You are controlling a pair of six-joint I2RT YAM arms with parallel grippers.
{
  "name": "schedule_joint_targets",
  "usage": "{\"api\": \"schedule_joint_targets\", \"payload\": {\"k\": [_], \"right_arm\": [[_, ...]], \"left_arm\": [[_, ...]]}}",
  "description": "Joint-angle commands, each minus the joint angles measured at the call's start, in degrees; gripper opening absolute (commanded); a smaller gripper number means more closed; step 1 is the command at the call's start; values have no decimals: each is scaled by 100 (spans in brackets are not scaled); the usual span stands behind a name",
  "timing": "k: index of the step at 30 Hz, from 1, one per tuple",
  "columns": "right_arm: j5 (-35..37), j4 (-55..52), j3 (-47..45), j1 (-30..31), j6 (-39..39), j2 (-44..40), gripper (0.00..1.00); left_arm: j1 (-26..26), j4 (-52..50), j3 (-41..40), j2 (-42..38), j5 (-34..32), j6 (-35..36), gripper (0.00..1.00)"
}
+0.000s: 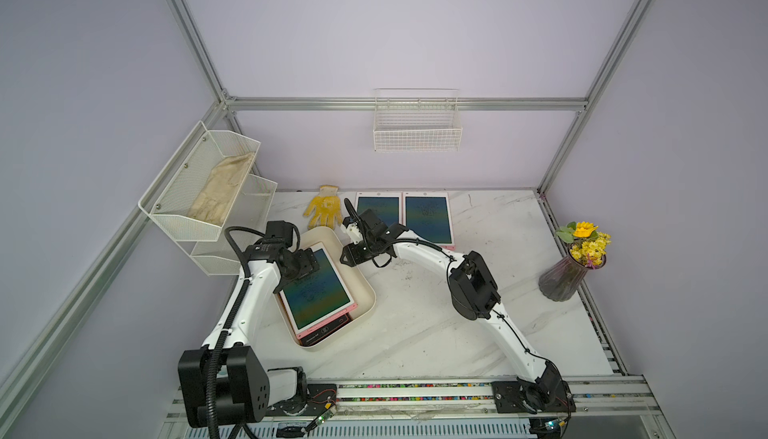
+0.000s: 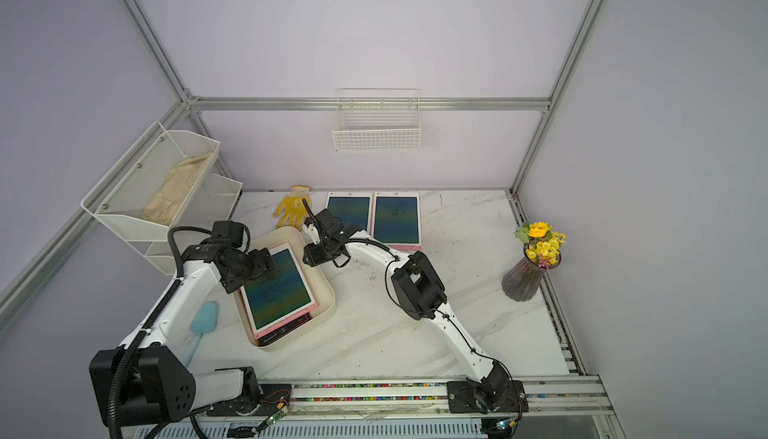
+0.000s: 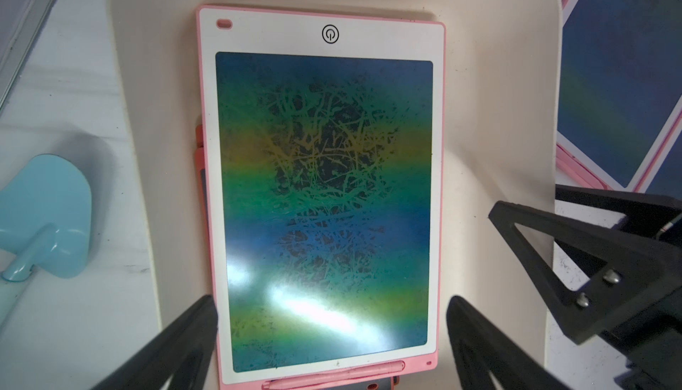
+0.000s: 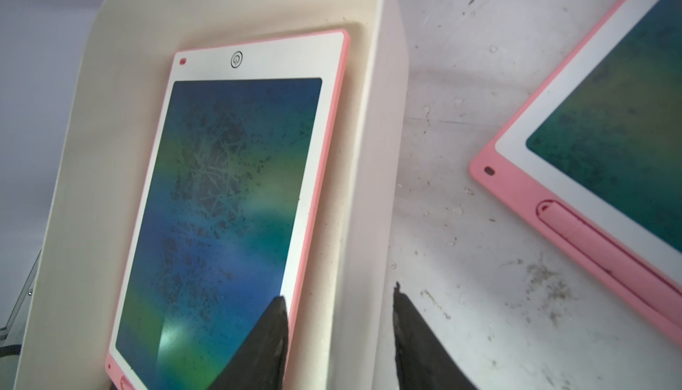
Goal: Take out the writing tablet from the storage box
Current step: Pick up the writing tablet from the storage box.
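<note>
Approach to grasp: the writing tablet lies in the storage box, toward the left edge of the worktop. The left end effector hovers spread wide above it. The right end effector straddles the box wall; I cannot tell if it is clamped. The next move probably calls for pinching a tablet edge.

Robot lab cell: aluminium frame, plain lilac walls, marble-look table.
</note>
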Motion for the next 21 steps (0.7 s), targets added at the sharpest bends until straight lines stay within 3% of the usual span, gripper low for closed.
{"api": "schedule_joint_targets", "payload": {"k": [1, 11, 16, 21], "right_arm": [[148, -84, 146, 21, 56, 32, 50], [1178, -229, 941, 198, 9, -90, 51], [1253, -237, 1266, 437, -115, -87, 52], [692, -168, 1319, 592, -91, 86, 54]], "left_arm": [[49, -52, -82, -176, -110, 55, 96], [388, -82, -427, -561, -257, 6, 97], [581, -85, -522, -760, -336, -145, 97], [816, -4, -696, -759, -354, -320, 97]]}}
